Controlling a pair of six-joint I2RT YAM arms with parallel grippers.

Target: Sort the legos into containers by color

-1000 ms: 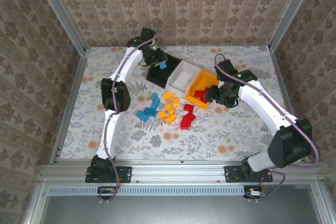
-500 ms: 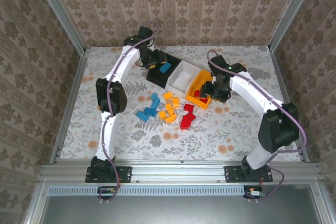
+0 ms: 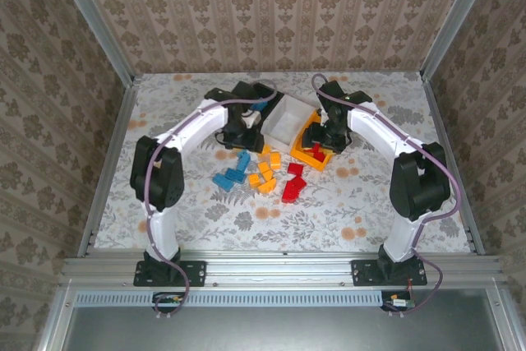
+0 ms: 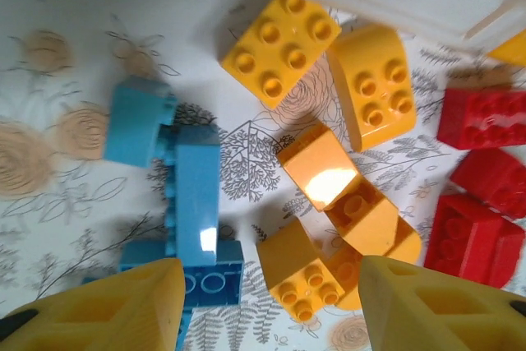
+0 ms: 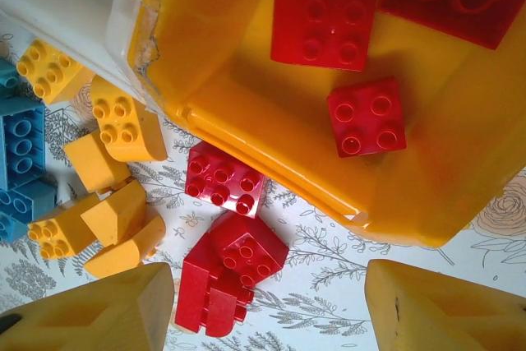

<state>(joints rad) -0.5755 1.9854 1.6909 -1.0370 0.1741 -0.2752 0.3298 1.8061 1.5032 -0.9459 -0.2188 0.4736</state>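
Your left gripper (image 4: 271, 308) — released, empty, blue legos (image 4: 194, 195) at frame left | your right gripper (image 5: 268, 308) — released, orange-yellow bin (image 5: 246, 63) upper right

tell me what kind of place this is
Probably a robot test cell, not a home: an aluminium frame with wallpapered panels boxes in the table, two arms are bolted to a rail at its near edge, and bricks lie beside bins for sorting.
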